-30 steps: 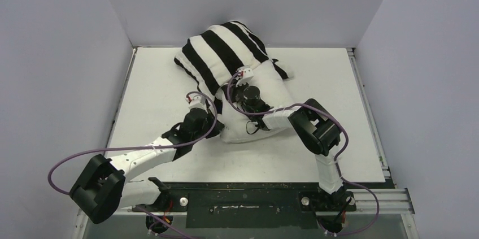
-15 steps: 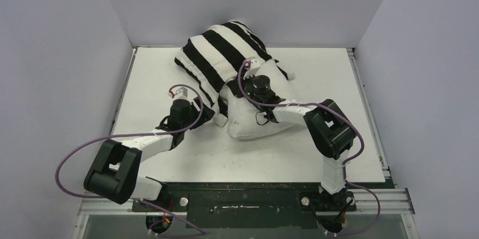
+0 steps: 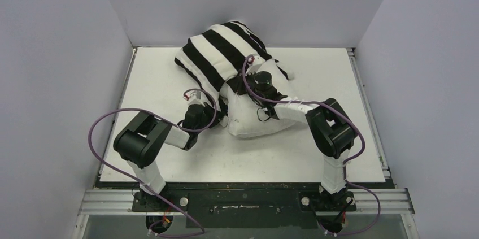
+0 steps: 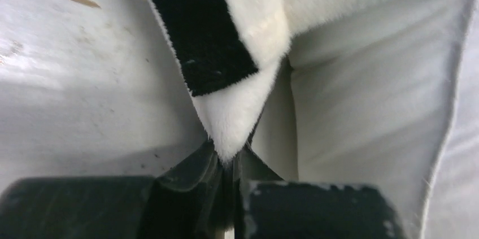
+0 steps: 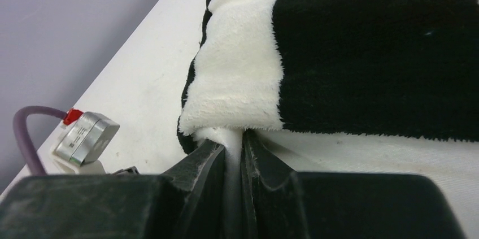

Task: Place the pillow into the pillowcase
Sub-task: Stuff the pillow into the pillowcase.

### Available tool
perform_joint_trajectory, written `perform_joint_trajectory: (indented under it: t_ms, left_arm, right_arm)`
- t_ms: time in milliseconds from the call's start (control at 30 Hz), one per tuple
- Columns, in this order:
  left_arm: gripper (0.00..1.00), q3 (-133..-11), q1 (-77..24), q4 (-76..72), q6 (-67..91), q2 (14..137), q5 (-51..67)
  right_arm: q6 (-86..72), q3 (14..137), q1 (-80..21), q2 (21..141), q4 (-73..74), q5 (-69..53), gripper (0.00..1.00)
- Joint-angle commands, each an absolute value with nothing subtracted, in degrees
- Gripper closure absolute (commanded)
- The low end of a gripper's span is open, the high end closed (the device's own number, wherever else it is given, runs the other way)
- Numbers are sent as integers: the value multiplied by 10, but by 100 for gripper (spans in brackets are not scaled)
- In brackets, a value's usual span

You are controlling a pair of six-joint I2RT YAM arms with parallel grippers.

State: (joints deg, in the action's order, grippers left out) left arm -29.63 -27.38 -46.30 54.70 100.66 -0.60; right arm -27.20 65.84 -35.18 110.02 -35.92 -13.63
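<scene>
The plump off-white fabric pillow [image 3: 257, 121] lies half inside the black-and-white striped fabric pillowcase [image 3: 217, 52], its bare end pointing toward the arm bases. The left claw [image 4: 229, 157] pinches the hem and the right claw [image 5: 233, 144] the pillow's fabric, farther back.

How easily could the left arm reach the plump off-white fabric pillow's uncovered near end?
Probably easily: the pillow lies beside the left gripper, nothing between, though its jaws pinch the black-and-white striped fabric pillowcase.

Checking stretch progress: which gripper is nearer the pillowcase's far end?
Right: the right gripper pinches the pillow at the pillowcase hem; the left gripper pinches the hem farther away.
</scene>
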Motion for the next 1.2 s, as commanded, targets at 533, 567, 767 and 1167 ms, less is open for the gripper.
perform_joint_trajectory:
  t_ms: [533, 567, 767, 1167]
  left_arm:
    - [100, -367, -523, -184, 452, 638, -179]
    - [100, -391, -524, -169, 438, 629, -177]
    - [100, -587, -525, -82, 389, 601, -101]
    - [100, -776, -492, -20, 381, 750, 35]
  right_arm:
    - [-460, 664, -299, 1093, -537, -97, 100]
    - [-469, 659, -299, 1070, -535, -106, 100]
    - [-597, 601, -301, 962, -556, -194, 100]
    - [-759, 478, -296, 885, -545, -141, 80]
